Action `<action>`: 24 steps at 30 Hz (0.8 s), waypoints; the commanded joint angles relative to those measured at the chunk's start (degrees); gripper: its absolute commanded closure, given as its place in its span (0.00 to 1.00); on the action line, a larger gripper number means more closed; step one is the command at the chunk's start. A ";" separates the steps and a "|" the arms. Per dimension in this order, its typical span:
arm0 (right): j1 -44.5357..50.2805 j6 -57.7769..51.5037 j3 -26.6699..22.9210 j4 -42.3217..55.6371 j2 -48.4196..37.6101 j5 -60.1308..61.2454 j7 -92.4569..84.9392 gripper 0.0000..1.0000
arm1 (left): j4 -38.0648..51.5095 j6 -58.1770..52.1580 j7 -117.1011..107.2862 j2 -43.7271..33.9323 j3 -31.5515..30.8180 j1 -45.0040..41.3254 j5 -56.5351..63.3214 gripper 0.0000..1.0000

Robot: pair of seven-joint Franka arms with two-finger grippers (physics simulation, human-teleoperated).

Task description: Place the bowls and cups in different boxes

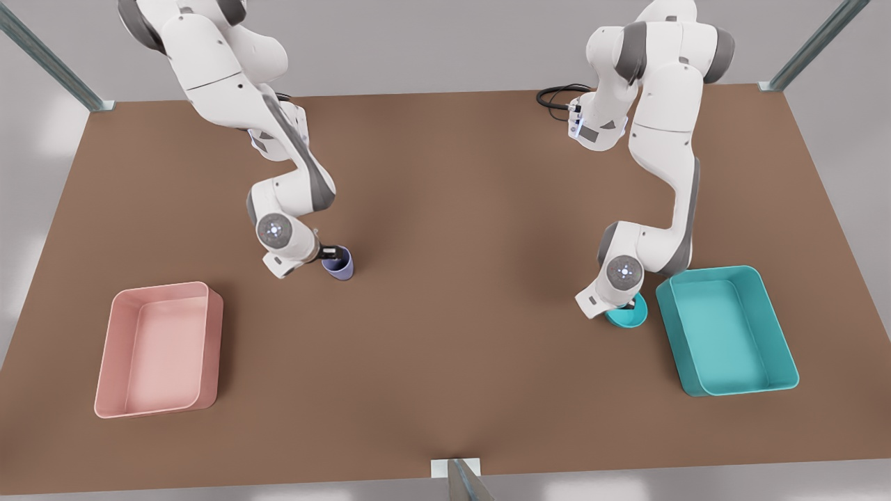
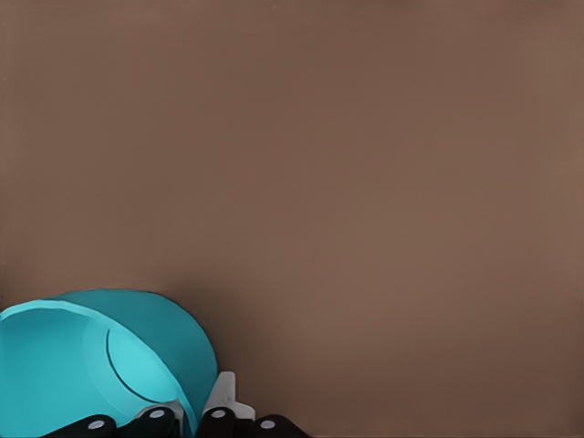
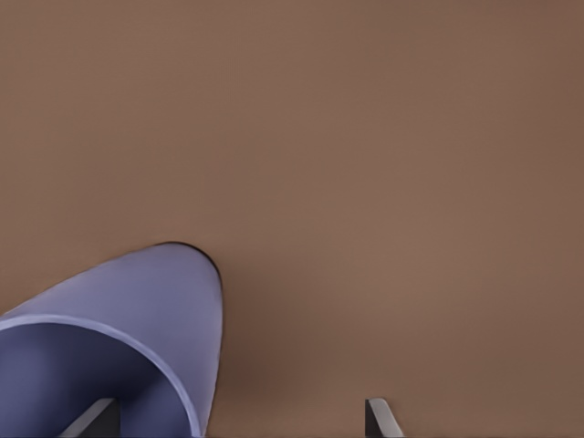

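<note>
Front view is showing the left end effector point(image 1: 632, 302) closing on the bowl's point(image 1: 626, 316) rim, just beside the teal box point(image 1: 727, 330). The right end effector point(image 1: 333, 252) is straddling the cup's point(image 1: 338, 264) wall, fingers wide apart, up the counter point(image 1: 459, 278) from the pink box point(image 1: 160, 348).

We see a broad, flat brown table point(image 1: 445, 292) set against pale grey surroundings. A coiled black cable point(image 1: 557, 94) lies on its far edge, and grey metal struts point(image 1: 49, 59) rise at its far corners.
</note>
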 commanded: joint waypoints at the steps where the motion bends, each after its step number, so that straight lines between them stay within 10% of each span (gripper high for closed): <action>1: 0.01 1.75 0.00 0.02 0.60 0.07 4.90 0.00 | 2.12 -8.55 -1.11 -1.26 -0.01 -0.12 -1.15 0.79; 6: -0.08 2.98 0.00 0.02 2.27 0.07 4.55 0.07 | 11.71 -31.86 -2.43 -10.67 9.13 1.64 -1.50 0.79; 11: -0.08 3.33 0.09 0.72 3.50 0.07 4.11 0.78 | 11.09 -22.91 0.83 -6.54 14.58 5.06 -3.17 0.79; 22: -15.46 -13.72 -0.44 20.32 -0.01 4.29 -15.39 0.79 | 11.45 -6.90 6.45 6.56 14.49 11.31 -13.36 0.79; 24: -22.93 -15.82 -0.61 29.10 5.08 3.15 -29.02 0.79 | 11.45 -5.41 6.36 7.17 14.40 11.31 -13.54 0.60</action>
